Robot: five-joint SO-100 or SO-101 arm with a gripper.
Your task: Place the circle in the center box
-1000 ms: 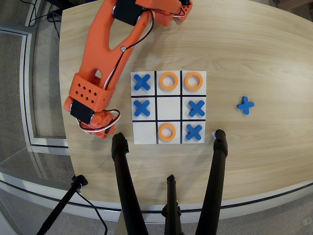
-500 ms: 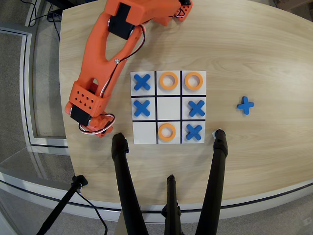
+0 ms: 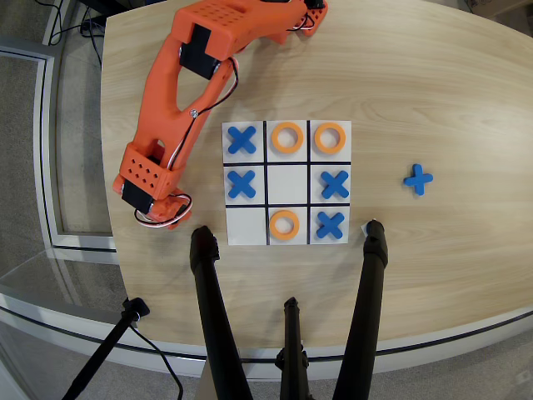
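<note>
In the overhead view, the white 3x3 board [image 3: 246,223] lies mid-table. The center box [image 3: 287,183] is bare. Three orange circles lie on the board: top middle [image 3: 287,137], top right [image 3: 330,138] and bottom middle [image 3: 284,224]. Blue X pieces fill several other cells. The orange arm [image 3: 166,92] reaches from the table's top edge down to the left of the board. My gripper [image 3: 166,215] points down at the table near the board's bottom-left corner. Its fingers are hidden under the wrist, so whether it holds anything does not show.
A loose blue X [image 3: 418,179] lies on the wood right of the board. Black tripod legs [image 3: 212,308] [image 3: 369,292] rise over the table's front edge just below the board. The table's left edge runs close to the gripper.
The wrist and gripper end have moved slightly down toward the table, and the upper arm has folded further. The pieces on the board have not moved.
</note>
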